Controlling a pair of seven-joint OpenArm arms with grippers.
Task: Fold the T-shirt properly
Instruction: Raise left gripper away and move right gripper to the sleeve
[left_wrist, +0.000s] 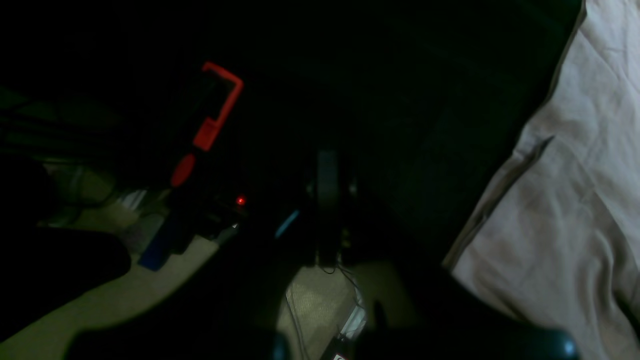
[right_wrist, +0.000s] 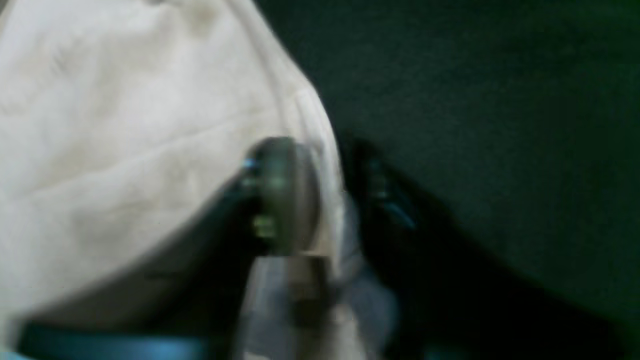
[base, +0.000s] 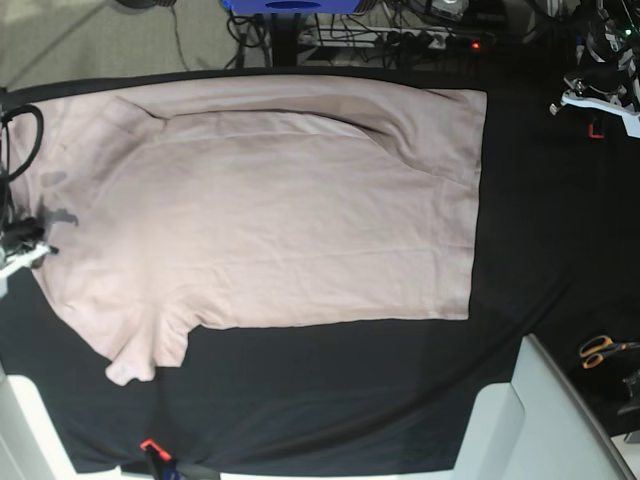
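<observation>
**A:** Looking at the nearest thing first, the right hand (right_wrist: 330, 200) stands narrow at the edge of the T-shirt (right_wrist: 125, 125). The hem passes between its fingers (right_wrist: 285, 195). This view is blurred, but I judge that the hand pinches the hem and holds only a little fabric.

**B:** Then the first danger is there. If the pinch takes only the hem, the thin cotton can slip out when the arm lifts. If the hand also catches the black cloth (base: 330, 400) under it, the whole cover will pull along.

**A:** Yes. Further out, the T-shirt lies spread almost flat over the black cloth on the tabletop. One sleeve (base: 140, 350) points to the front edge. The upper long side is already turned over in a narrow band.

**B:** So the fold is, in my judgement, only at its start. With a single corner raised, the wide body can drag and wrinkle, and the fold line will come out crooked.

**A:** That is my worry too, because the left hand (left_wrist: 327, 200) is far from the work. It is closed on nothing that I can see, beyond the side of the shirt, and its view is very dark.

**B:** And the scissors (base: 600, 350)?

**A:** They lie well apart from the shirt, at one side of the tabletop. I see no risk from them.
</observation>
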